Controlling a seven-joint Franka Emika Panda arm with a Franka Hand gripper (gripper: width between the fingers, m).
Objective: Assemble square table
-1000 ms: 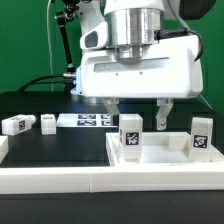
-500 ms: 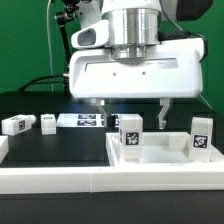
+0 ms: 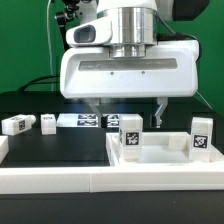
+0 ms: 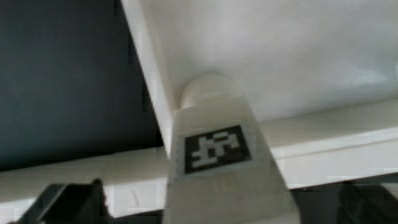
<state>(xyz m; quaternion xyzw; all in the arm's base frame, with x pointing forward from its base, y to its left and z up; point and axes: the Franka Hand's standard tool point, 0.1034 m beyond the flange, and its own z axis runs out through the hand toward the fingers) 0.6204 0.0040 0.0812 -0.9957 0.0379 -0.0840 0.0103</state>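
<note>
Both fingers (image 3: 162, 112) of the gripper (image 3: 130, 116) wide apart, nothing held, one leg (image 3: 130, 136) beneath.

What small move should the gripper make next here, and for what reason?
Probably close the gripper around the upright leg at this height. Its fingers stand apart, one on each side of that leg. In the wrist view the tagged leg lies centred between them. So it seems aligned, and the fingertips appear to reach the leg's upper part.
</note>
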